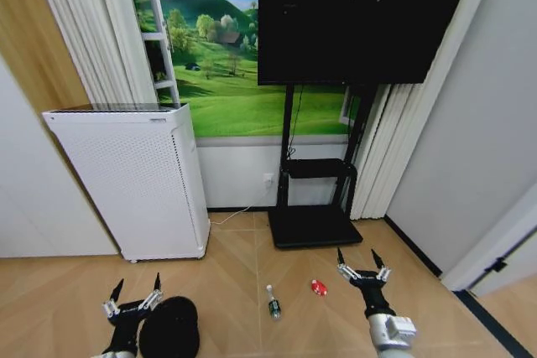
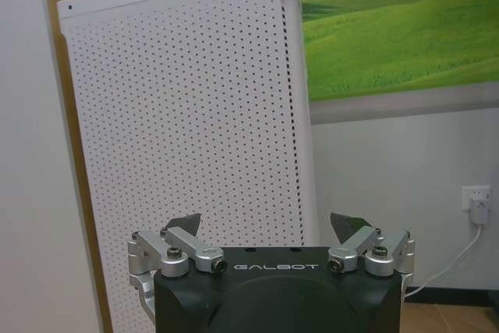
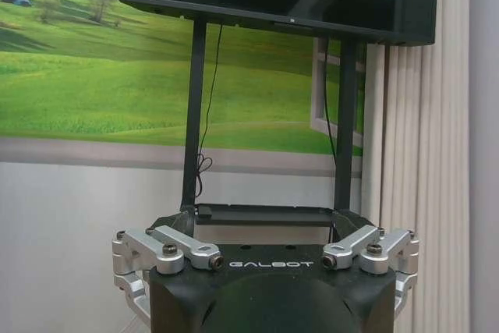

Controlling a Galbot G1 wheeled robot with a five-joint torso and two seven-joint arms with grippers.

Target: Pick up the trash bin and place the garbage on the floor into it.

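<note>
Floor (image 1: 235, 274): chevron planks | trash bin (image 1: 170, 327) near left, beside left end effector (image 1: 133, 295), spread wide | bottle (image 1: 273, 301), red packet (image 1: 319, 287) centre | right end effector (image 1: 362, 264) spread, raised | advice: grasp bin rim squarely, keep upright.

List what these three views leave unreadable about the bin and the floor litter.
- Trash bin, head view: cut off by the bottom edge, left gripper beside it; contents unseen.
- Bottle, head view: too small to read its label.
- Red packet, near the right gripper: markings too small.
</note>
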